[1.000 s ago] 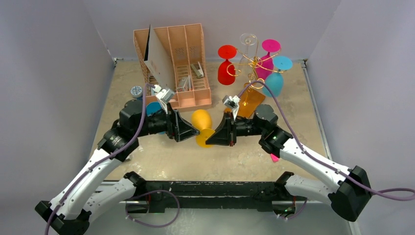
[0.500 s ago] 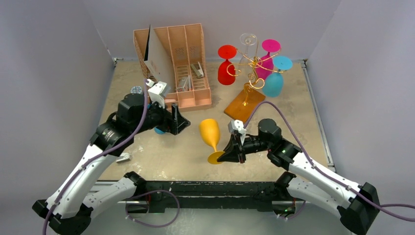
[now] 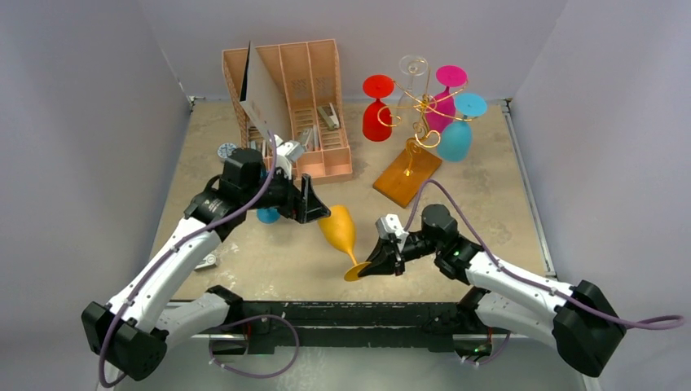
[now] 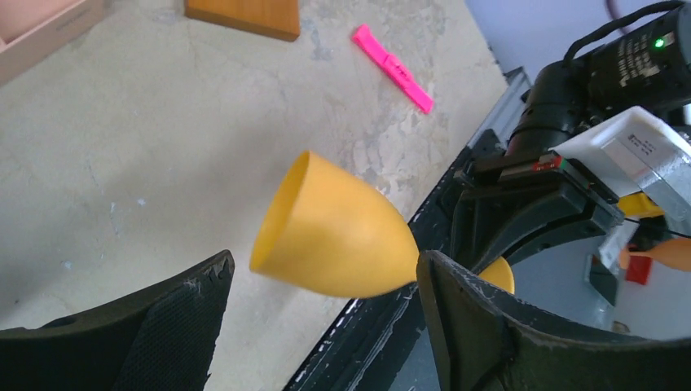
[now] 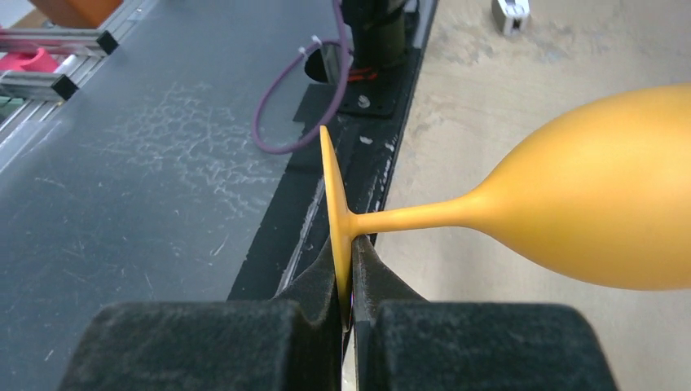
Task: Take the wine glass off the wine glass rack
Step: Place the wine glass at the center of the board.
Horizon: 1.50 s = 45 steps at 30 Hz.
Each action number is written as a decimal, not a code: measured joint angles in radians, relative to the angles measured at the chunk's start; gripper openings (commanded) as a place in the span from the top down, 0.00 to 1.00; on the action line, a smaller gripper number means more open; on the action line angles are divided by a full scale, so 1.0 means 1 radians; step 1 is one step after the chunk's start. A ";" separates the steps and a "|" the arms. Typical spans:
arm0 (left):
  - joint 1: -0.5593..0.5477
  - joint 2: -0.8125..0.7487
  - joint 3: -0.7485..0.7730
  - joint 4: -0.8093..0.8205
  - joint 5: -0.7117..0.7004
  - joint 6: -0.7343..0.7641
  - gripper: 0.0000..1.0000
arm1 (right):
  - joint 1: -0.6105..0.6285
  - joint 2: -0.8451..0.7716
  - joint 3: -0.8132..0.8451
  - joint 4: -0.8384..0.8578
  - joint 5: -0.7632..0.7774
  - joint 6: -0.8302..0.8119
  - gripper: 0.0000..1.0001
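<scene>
A yellow-orange wine glass (image 3: 338, 228) lies tilted in the air over the table's front, bowl toward the back left. My right gripper (image 3: 366, 268) is shut on the rim of its round foot, seen edge-on in the right wrist view (image 5: 345, 248). My left gripper (image 3: 319, 213) is open, its fingers either side of the bowl (image 4: 334, 240); the left finger (image 4: 175, 318) is clear of it. The wine glass rack (image 3: 417, 104) of gold wire on a wooden base (image 3: 406, 175) stands at the back right with red (image 3: 376, 110), magenta (image 3: 444, 102) and cyan (image 3: 458, 134) glasses hanging.
A pink-tan file organiser (image 3: 297, 110) stands at the back left. A blue object (image 3: 266, 216) lies under my left arm and a small round thing (image 3: 226, 151) beside it. A pink clip (image 4: 393, 67) lies on the table. The black front rail (image 3: 350, 314) is just under the glass's foot.
My right gripper has carried the glass from mid-table toward the near edge. My left gripper drew back to the left, then came right again to the bowl.
</scene>
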 measured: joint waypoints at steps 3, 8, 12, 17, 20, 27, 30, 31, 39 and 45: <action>0.084 0.047 0.002 0.051 0.140 0.002 0.20 | 0.000 0.008 -0.024 0.123 -0.052 0.032 1.00; 0.140 0.153 0.003 0.124 0.360 0.001 0.25 | 0.000 -0.007 -0.037 0.227 -0.100 0.050 1.00; 0.140 0.204 0.003 0.146 0.481 -0.010 0.27 | 0.000 -0.055 -0.050 0.245 -0.110 0.050 1.00; 0.140 0.201 0.003 0.180 0.600 -0.020 0.35 | 0.000 -0.107 -0.055 0.232 -0.114 0.018 1.00; 0.140 0.196 0.001 0.193 0.656 -0.023 0.45 | 0.000 -0.112 -0.055 0.219 -0.114 0.001 1.00; 0.138 0.139 -0.052 0.251 0.754 -0.059 0.60 | 0.002 -0.094 -0.055 0.203 -0.118 -0.016 1.00; 0.129 0.132 -0.059 0.267 0.782 -0.067 0.69 | 0.006 -0.089 -0.055 0.205 -0.124 -0.019 1.00; 0.117 0.132 -0.059 0.270 0.785 -0.065 0.71 | 0.007 -0.086 -0.055 0.206 -0.127 -0.020 1.00; 0.010 0.125 -0.049 0.186 0.832 -0.018 1.00 | 0.016 -0.070 -0.053 0.150 -0.153 -0.119 1.00; 0.007 0.119 -0.030 0.143 0.832 -0.010 1.00 | 0.016 -0.071 -0.045 0.123 -0.151 -0.166 0.87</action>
